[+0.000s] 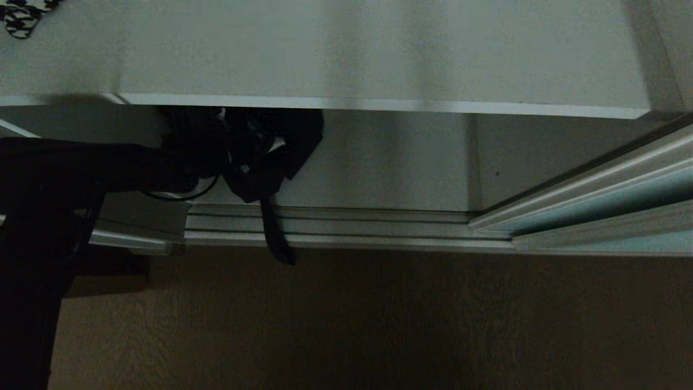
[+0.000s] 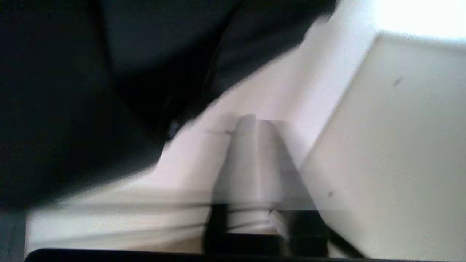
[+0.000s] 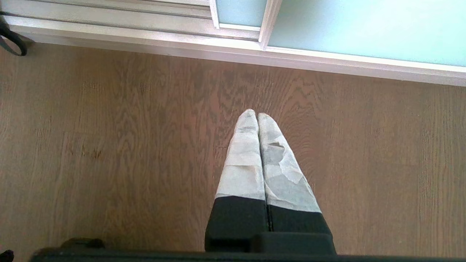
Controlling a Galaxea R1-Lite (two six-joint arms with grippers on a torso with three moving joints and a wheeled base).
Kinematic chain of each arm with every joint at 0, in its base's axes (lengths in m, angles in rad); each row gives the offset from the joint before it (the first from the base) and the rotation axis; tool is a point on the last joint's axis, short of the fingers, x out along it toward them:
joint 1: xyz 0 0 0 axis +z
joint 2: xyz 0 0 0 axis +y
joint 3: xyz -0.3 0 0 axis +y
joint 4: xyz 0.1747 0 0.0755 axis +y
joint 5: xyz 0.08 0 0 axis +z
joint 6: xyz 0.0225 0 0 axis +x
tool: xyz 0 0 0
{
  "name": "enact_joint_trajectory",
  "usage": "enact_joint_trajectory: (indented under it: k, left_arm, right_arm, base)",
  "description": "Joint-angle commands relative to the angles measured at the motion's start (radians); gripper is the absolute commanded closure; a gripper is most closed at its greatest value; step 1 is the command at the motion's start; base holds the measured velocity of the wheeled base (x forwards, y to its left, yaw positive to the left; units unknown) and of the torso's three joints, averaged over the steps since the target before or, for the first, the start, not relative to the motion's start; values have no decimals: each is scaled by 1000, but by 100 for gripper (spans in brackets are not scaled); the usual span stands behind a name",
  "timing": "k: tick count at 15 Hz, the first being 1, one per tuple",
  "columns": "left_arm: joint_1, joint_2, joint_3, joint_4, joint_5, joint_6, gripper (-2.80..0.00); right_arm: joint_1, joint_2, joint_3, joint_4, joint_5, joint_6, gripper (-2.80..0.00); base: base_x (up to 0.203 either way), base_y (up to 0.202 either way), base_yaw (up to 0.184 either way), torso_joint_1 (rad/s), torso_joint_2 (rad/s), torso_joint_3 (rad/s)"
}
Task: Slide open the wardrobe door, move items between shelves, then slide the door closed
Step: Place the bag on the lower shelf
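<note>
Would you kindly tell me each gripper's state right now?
Left gripper: shut, at the black bag.
Right gripper: shut, empty.

Left arm (image 1: 81, 168) reaches in level from the left side, its gripper (image 2: 255, 125) closed; right gripper (image 3: 257, 115) slants downward, fingers pressed together.

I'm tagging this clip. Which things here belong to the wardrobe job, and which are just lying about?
Job:
black bag
left gripper, shut
upper shelf
sliding glass door

Lying about:
black-and-white patterned cloth
wood floor
parked right gripper
</note>
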Motion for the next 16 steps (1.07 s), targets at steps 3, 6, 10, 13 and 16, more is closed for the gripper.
enact_joint_trajectory:
  k: [3, 6, 10, 13, 16]
  left_arm:
    - [-1, -1, 2, 181, 15, -6, 0]
    - [-7, 10, 3, 319, 140, 14, 0]
    - [-11, 75, -23, 359, 260, 123, 0]
    - [-16, 128, -44, 347, 345, 225, 0]
    - [-16, 165, -48, 246, 386, 267, 0]
  right_arm:
    - [0, -5, 0, 0, 0, 0, 0]
    - [0, -5, 1, 0, 0, 0, 0]
    - [0, -5, 0, 0, 0, -1, 0]
    - [0, -5, 1, 0, 0, 0, 0]
    - [0, -4, 0, 0, 0, -1, 0]
  base:
    - [0, 0, 0, 0, 0, 0]
    - [0, 0, 0, 0, 0, 0]
    - [0, 0, 0, 0, 0, 0]
    - [0, 0, 0, 0, 0, 0]
    - [0, 0, 0, 0, 0, 0]
